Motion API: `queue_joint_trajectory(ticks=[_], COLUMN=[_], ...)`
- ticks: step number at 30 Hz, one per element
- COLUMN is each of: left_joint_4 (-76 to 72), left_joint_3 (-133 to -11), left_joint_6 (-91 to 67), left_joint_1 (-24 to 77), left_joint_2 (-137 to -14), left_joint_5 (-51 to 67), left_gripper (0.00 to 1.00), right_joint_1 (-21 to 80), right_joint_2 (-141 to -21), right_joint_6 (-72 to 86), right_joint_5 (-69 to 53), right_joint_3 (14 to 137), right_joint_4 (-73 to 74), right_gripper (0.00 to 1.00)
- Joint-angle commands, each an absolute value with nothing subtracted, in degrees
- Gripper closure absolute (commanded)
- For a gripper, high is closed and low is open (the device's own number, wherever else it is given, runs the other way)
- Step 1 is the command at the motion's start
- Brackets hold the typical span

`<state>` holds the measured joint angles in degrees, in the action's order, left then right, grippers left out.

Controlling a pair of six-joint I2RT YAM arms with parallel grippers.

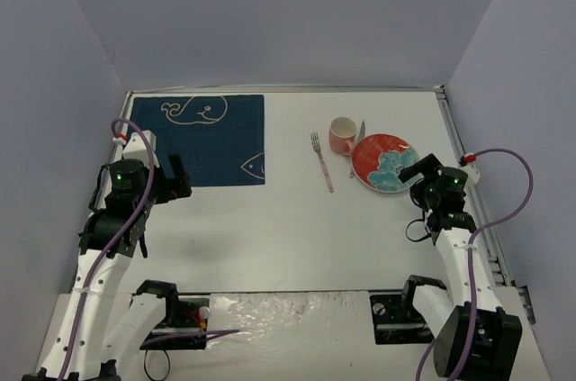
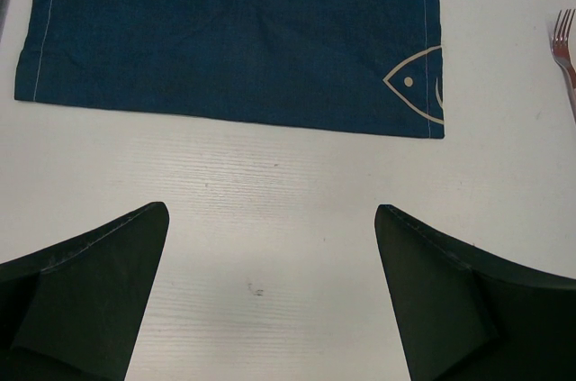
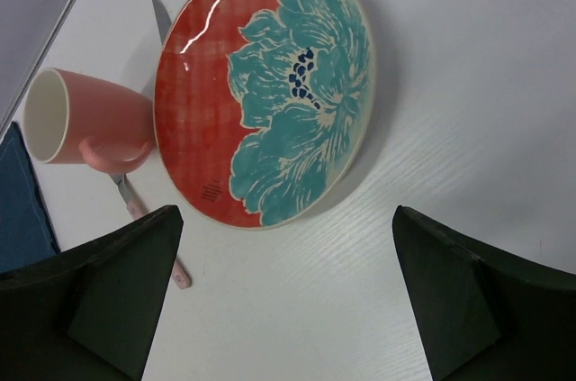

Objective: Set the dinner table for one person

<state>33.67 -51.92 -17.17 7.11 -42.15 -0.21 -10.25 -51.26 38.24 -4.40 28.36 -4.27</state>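
Where dinner table (image 1: 270, 228) lies smooth, round glazed plate (image 1: 382, 162) — cloth placemat (image 1: 202, 142)

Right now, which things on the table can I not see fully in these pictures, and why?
Knife: right wrist view, all but its blade's end is hidden behind the plate.
Fork: left wrist view, the right edge cuts it off; only the tines and some neck show.
Placemat: left wrist view, the top edge cuts off its far part.
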Motion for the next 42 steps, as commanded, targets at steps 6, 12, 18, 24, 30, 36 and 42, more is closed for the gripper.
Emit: queue_joint_trajectory(ticks=[6, 12, 18, 24, 30, 36, 42], left_joint_4=[31.38, 31.44, 31.25, 31.29, 31.38, 31.22, 31.41], left_joint_3=[-53.18, -53.09, -53.00, -52.84, -52.91, -52.56, -52.59], left_joint_6=[-17.49, -17.43, -17.49, -17.49, -17.49, -17.23, -17.19], left_joint_1=[7.29, 7.29, 7.26, 7.29, 7.21, 7.21, 7.21], left_joint_2=[-41.92, -41.66, -41.66, -41.66, -42.45, -42.59, -43.37], left_joint_5=[-0.52, -0.50, -0.40, -0.69, -0.62, -0.85, -1.39], left_gripper=[0.03, 0.03, 0.03, 0.03, 0.03, 0.03, 0.03], right_joint_1=[-14.92, -16.84, -18.07, -18.59, -20.46, -21.02, -21.09], right_joint_2=[-56.44, -63.31, -69.95, -76.62, -83.10, -89.46, -95.01], right_joint_6=[42.13, 41.28, 40.96, 42.17, 44.03, 46.28, 46.97], right_joint_5=[-10.44, -14.60, -18.97, -22.45, -25.11, -26.88, -27.46], right_joint_3=[24.02, 23.55, 22.08, 20.63, 20.30, 20.80, 21.87], right_joint_4=[-15.69, -21.12, -28.17, -33.94, -39.28, -43.06, -44.28], right_gripper=[0.02, 0.03, 0.04, 0.04, 0.04, 0.04, 0.05])
